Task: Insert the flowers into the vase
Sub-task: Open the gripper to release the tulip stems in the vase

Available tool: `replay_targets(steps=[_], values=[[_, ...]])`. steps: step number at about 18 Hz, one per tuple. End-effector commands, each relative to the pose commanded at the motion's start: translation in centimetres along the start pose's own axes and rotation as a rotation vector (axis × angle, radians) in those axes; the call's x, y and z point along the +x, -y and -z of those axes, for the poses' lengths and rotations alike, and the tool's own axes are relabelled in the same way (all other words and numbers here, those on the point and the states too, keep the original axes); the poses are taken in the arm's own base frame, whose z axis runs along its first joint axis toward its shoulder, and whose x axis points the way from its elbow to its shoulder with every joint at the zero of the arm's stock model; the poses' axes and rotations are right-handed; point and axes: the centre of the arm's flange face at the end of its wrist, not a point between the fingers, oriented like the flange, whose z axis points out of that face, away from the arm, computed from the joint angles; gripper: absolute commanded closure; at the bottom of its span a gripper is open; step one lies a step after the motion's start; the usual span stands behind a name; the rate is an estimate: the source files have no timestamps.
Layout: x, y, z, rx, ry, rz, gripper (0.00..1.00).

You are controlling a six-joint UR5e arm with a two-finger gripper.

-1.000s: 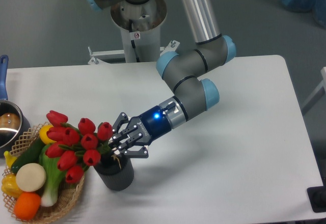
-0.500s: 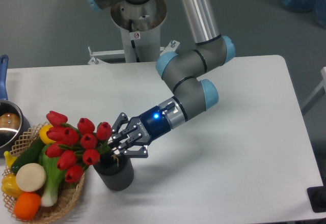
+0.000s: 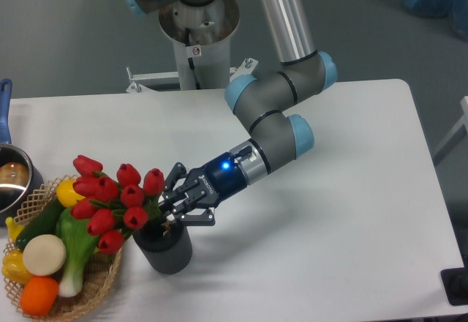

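Your jaws are clamped on the flowers [image 3: 117, 197] at their stems, which enter the vase [image 3: 166, 247]; buds lean left over the basket [image 3: 88, 293].

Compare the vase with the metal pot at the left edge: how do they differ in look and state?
The vase is dark grey and matte; the pot is shiny metal with a blue handle. The vase is fully in view, standing beside the basket, with the flowers leaning out of its top; the pot is cut off by the frame. Both stand upright on the white table.
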Motion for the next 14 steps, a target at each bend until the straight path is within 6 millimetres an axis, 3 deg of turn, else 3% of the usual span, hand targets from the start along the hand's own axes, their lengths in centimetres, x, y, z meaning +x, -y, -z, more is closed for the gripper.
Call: replay_targets(steps=[2,6,14], values=[[0.0,0.0,0.0,0.0,0.0,0.0,0.72],[-0.05,0.05,0.0,0.0,0.0,-0.003,0.61],[-0.09,-0.04,0.09,0.0,0.002,-0.003,0.55]])
